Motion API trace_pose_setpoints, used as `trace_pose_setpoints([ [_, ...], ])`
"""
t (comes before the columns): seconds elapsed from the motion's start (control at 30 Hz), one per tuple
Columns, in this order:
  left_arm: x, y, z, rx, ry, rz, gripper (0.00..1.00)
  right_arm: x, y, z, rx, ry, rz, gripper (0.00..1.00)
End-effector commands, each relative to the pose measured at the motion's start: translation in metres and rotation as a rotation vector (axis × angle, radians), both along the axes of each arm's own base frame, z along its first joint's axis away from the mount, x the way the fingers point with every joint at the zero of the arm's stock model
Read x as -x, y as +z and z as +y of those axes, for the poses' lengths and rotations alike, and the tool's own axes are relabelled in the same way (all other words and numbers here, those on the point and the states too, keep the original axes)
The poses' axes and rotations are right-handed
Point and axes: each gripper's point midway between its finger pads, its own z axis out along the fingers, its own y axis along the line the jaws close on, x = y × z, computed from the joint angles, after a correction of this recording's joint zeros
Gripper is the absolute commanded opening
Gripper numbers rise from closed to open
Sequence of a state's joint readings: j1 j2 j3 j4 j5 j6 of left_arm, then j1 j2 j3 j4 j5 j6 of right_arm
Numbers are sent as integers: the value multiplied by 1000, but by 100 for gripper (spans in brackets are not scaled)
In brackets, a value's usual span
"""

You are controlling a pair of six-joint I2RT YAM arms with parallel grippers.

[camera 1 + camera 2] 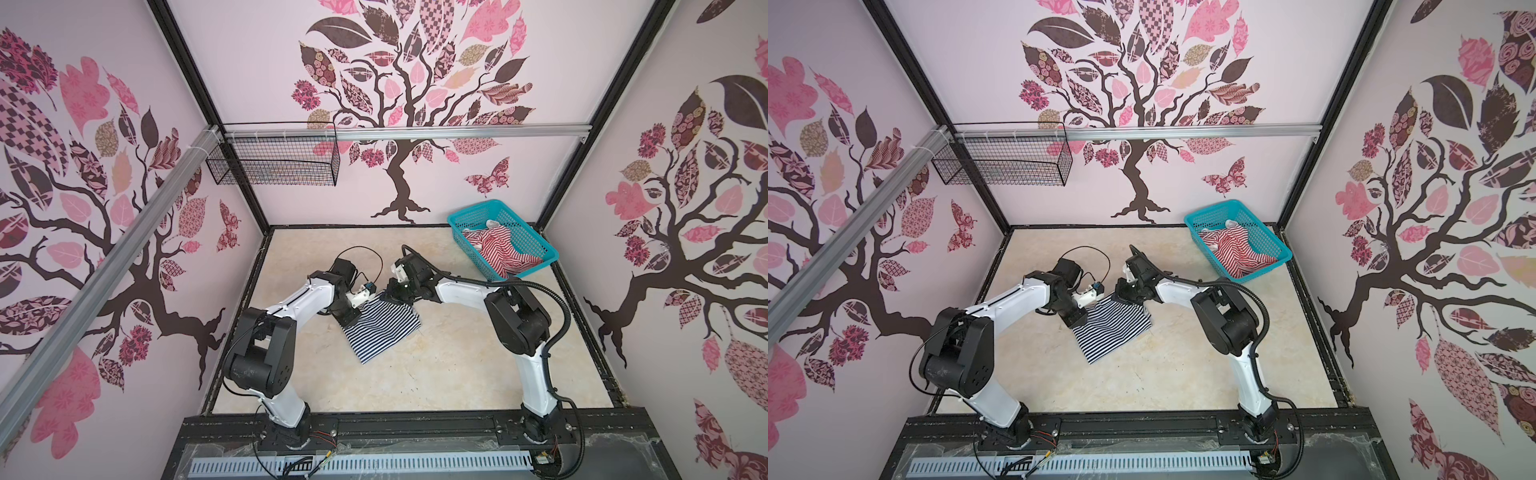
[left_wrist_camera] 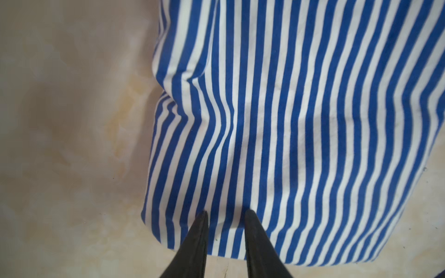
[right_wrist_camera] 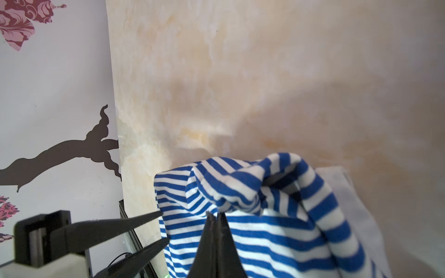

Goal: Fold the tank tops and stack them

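Note:
A navy-and-white tank top (image 1: 382,328) (image 1: 1113,328) lies partly folded in the middle of the table. My right gripper (image 1: 384,297) (image 3: 215,214) is at its far edge, shut on a raised bunch of the striped cloth (image 3: 240,183). My left gripper (image 1: 348,319) (image 2: 226,213) hangs over the top's left far edge, fingers apart, with flat cloth (image 2: 289,120) showing between them. Its fingers (image 3: 144,219) also show in the right wrist view, beside the cloth's edge. The red-and-white tank top (image 1: 498,249) (image 1: 1235,249) lies crumpled in the teal basket (image 1: 473,209).
The teal basket (image 1: 1212,208) stands at the table's far right corner. A black wire basket (image 1: 274,162) hangs on the back wall at the left. Both arm bases sit on the black rail (image 1: 415,428) along the front edge.

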State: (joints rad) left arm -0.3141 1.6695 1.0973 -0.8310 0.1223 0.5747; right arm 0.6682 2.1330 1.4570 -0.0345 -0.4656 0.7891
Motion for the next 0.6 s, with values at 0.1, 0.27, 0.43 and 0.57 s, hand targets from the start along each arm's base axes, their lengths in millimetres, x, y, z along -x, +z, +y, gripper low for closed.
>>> trace_pose_setpoints([
  [0.1, 1, -25, 15, -100, 6, 33, 29, -26, -30, -3, 11, -63, 59, 2],
  [0.27, -3, -37, 22, -152, 16, 34, 29, -48, -52, -24, 44, -135, 79, 2],
  [0.43, -9, -48, 34, -230, 32, 32, 29, -60, -62, -24, 9, -120, 108, 11],
  [0.57, -23, -48, 45, -307, 76, -7, 29, -66, -41, -21, -69, -126, 81, 27],
])
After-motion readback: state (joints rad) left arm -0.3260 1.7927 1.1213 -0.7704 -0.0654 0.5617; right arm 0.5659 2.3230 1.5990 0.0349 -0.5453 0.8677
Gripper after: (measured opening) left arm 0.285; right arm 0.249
